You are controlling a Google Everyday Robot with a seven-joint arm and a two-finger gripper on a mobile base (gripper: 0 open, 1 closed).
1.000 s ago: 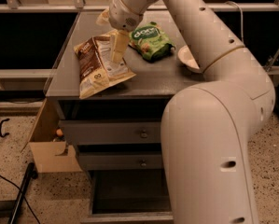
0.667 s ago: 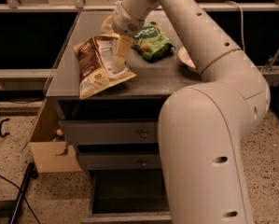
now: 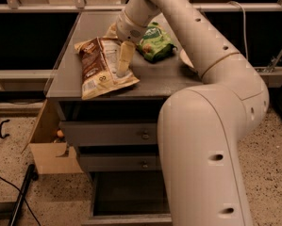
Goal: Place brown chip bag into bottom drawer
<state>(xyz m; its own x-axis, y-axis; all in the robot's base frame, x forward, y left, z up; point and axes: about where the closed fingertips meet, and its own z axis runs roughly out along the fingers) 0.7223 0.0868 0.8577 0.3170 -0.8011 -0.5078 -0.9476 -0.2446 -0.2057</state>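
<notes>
Nearest, the bottom drawer (image 3: 124, 194) stands pulled out beneath two knobbed drawers (image 3: 107, 133). Up on the cabinet top (image 3: 164, 79) the brown chip bag (image 3: 99, 67) lies flat, my gripper (image 3: 122, 69) down on its white panel, its fingers apart. Beyond lies a green snack bag (image 3: 154, 44).

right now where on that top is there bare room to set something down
Bare: the back left of the top, behind the brown bag, and the front strip between that bag and the arm. Crowded: the middle, where the claw is over the brown bag, beside the green bag.
</notes>
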